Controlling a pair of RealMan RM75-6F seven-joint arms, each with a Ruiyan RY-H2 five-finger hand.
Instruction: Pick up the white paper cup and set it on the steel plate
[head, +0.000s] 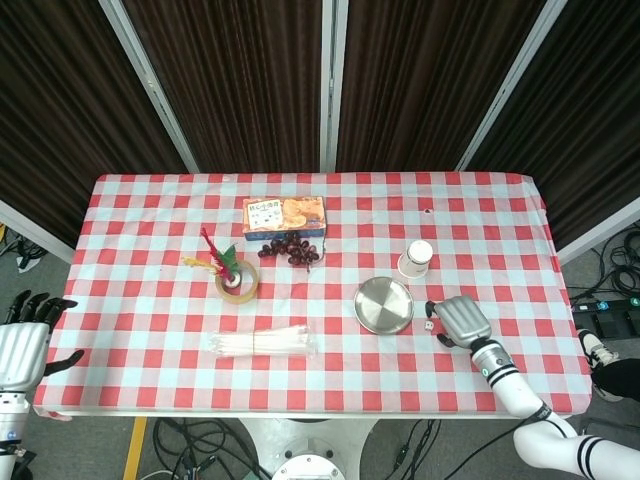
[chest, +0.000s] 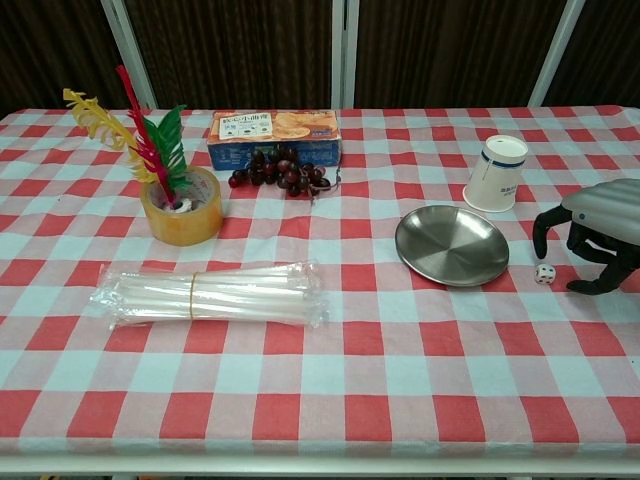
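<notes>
left hand parked off table's left edge, fingers spread, holding nothing.

steel plate sits mid-right on checkered cloth, bare. white paper cup upside down just behind plate's right side, not touching it.

tiny dice right beside plate, basically under right hand.

risk imo: fingers clip dice or plate rim on way in, or light cup tips and rolls if bumped sideways.

right hand fingers apart, curled down, nothing held, hovering near dice, short of cup.

A checked cloth covers the desk. On it lie a steel plate, paper cup, die, grapes, biscuit box, tape roll and bundled straws.
</notes>
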